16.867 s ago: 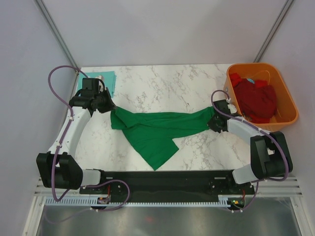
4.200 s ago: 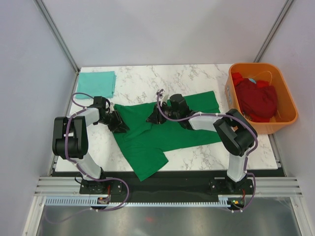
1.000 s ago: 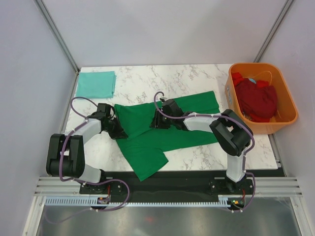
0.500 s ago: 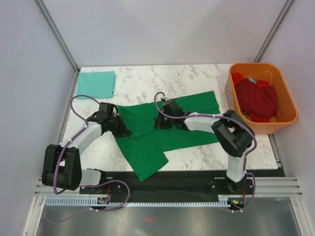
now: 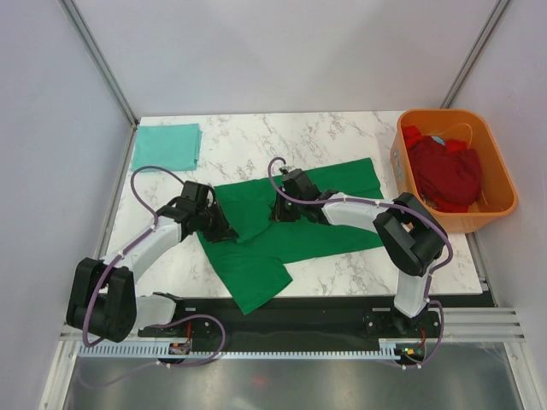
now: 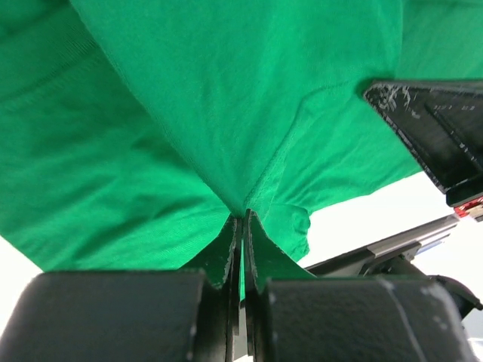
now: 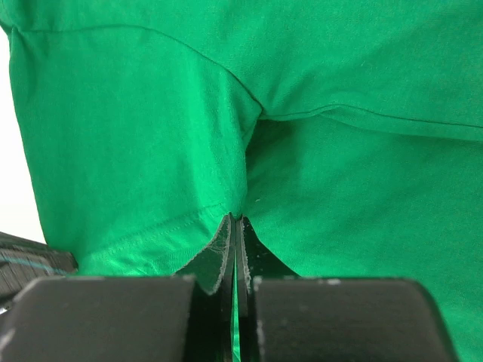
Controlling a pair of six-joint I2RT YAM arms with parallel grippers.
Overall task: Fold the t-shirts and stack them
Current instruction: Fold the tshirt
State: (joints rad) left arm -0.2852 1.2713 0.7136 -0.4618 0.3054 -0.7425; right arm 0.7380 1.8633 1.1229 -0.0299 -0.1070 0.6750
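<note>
Dark green t-shirt point(image 5: 299, 239) lies mid-table on the marble table point(image 5: 282, 141), spread roughly left to right and creased. One end reaches toward the orange tub point(image 5: 502, 198), and a loose part trails down toward the near edge.

Left gripper point(image 5: 219, 227) sits at the shirt's left side. It is closed tight, pinching a bit of the green cloth. In the left wrist view the fingertips point(image 6: 223, 253) are pressed together with only a thin line of green between them, and the fabric is drawn up into a peak that runs into the tips.

Right gripper point(image 5: 279, 212) sits on the shirt's upper middle. It is also clamped down, with a pinch of the same green cloth in it. In the right wrist view its fingertips point(image 7: 216, 255) meet on a hemmed edge and folds gather at the tips. The two grippers are near each other, with a flap of shirt between them.

Pale teal t-shirt point(image 5: 167, 146) lies folded flat at the far left corner of the table, well apart from both arms. The dark red t-shirts point(image 5: 444, 171) are heaped inside the tub at the table's right edge — crumpled, and the count cannot be told.
</note>
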